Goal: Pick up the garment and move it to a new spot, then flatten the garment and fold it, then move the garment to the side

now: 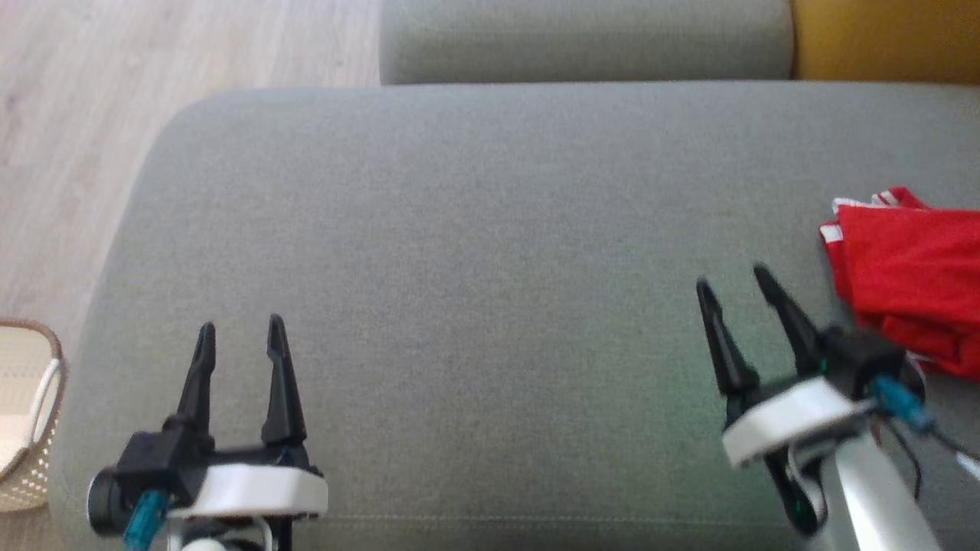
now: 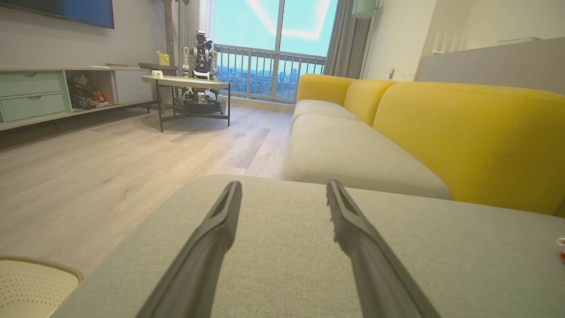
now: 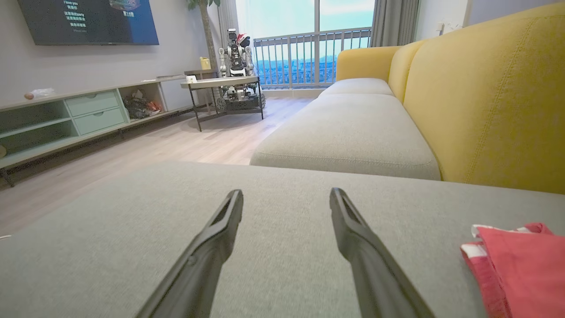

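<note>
The garment (image 1: 911,275) is red with white trim, folded and lying at the right edge of the grey sofa seat (image 1: 490,229); the right wrist view has it at the lower right (image 3: 521,265). My right gripper (image 1: 733,280) stands open just left of the garment, apart from it, nothing between its fingers (image 3: 348,229). My left gripper (image 1: 240,327) is open over the seat's front left, with empty fingers (image 2: 348,225).
A woven basket (image 1: 27,413) stands on the wooden floor (image 1: 92,115) left of the seat. A second grey cushion (image 1: 586,38) and yellow backrest (image 1: 888,38) lie beyond. A coffee table (image 3: 220,84) and another robot (image 3: 236,53) stand across the room.
</note>
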